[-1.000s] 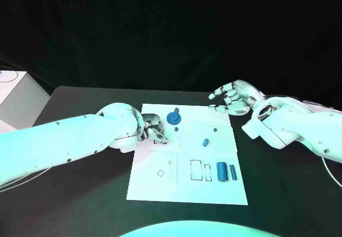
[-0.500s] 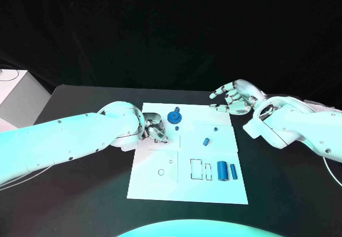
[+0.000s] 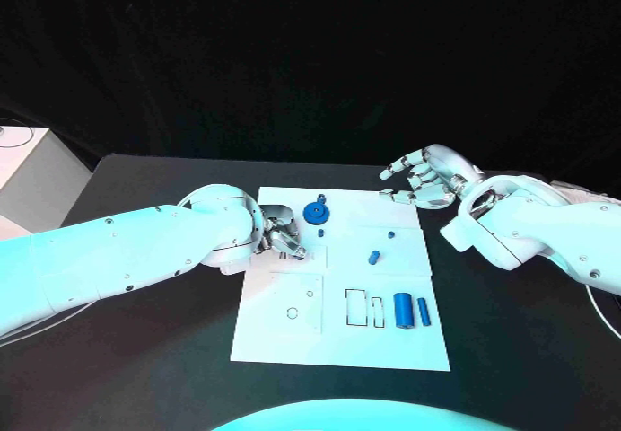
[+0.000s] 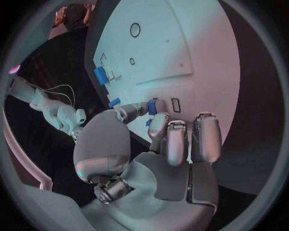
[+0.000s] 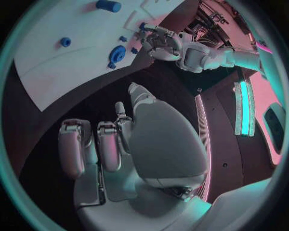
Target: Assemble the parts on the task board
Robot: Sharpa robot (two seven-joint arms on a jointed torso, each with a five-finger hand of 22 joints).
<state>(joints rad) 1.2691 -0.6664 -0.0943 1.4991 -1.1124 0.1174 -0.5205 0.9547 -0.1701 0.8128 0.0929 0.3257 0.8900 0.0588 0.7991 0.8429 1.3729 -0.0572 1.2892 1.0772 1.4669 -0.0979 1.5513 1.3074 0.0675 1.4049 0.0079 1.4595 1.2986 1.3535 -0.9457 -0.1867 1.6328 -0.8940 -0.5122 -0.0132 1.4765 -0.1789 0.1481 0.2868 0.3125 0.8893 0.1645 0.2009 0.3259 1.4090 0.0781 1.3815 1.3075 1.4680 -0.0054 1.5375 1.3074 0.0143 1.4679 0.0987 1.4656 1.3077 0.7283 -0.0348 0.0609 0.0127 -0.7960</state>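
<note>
On the task board (image 3: 339,337), perhaps eight blue parts (image 3: 404,311) (some tiny).

Nearly unchanged: left hand (image 3: 281,235) shifted very slightly along the task board's (image 3: 292,341) left edge, fingers pinching a small blue part (image 4: 152,106).

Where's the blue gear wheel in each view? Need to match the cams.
Head view: blue gear wheel near the task board's far edge, beside the left hand.
Left wrist view: I cannot pick it out; blue bits by the fingertips are too unclear.
Right wrist view: gear wheel on the board near its edge.
Shared landmark: the big blue cylinder.
</note>
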